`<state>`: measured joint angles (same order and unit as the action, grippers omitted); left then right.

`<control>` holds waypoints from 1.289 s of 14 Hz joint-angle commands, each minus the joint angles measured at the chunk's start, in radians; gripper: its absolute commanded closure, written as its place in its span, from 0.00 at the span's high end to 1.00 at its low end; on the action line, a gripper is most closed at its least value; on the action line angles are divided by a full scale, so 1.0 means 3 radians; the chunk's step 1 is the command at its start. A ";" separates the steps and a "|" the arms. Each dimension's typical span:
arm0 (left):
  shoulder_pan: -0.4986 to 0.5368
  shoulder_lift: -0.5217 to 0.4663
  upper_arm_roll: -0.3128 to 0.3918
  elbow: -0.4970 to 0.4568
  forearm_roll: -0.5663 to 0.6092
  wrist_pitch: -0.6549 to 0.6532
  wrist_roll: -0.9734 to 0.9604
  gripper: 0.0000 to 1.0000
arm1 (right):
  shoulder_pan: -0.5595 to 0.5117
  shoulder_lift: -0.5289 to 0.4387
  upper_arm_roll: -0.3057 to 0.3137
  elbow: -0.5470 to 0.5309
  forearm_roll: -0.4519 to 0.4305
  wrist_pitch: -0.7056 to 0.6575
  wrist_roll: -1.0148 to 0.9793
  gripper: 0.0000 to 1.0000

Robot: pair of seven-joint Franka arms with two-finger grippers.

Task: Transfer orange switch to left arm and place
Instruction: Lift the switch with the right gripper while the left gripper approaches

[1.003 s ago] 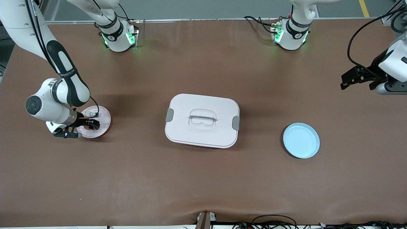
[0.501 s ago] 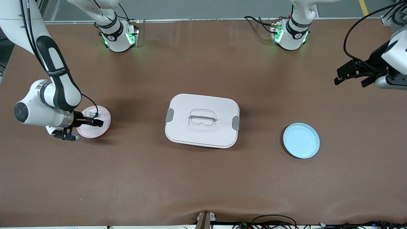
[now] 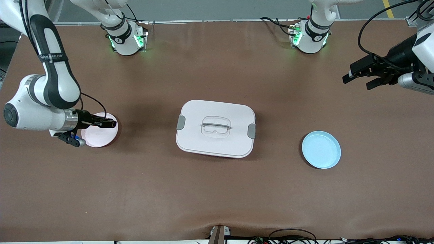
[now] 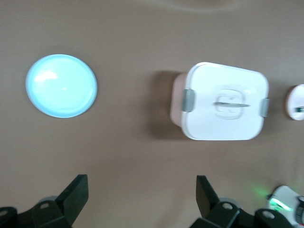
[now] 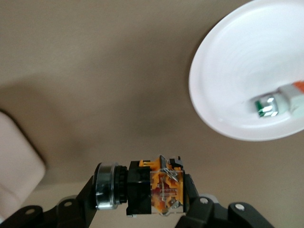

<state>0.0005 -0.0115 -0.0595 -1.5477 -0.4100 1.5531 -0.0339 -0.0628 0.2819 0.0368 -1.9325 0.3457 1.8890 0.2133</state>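
— What's the right gripper (image 3: 110, 123) got?
— It's clamped on the orange switch (image 5: 156, 187), over the pink plate (image 3: 98, 137).
— And the left gripper (image 3: 359, 76)?
— Jaws wide, holding nothing, up over the table's end, well apart from the box (image 3: 215, 128).

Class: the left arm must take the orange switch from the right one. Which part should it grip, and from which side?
Probably the bare middle, between the right fingers. The right pincer is shut on the orange switch end to end, held sideways, so the cap is against one finger. The open left pincer should come in from the open side between those fingers.
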 commanded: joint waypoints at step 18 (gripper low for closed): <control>-0.0778 0.0718 -0.0052 0.0056 -0.1302 0.1178 0.0037 1.00 | 0.0915 -0.0398 -0.0005 0.0618 0.1490 -0.0101 0.3604 0.00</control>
<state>-0.2033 0.1821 -0.0786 -1.5469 -0.7694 1.8564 -0.0192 0.1836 0.1636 0.0439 -1.7619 0.7381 1.8188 1.2185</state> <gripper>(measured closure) 0.000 0.278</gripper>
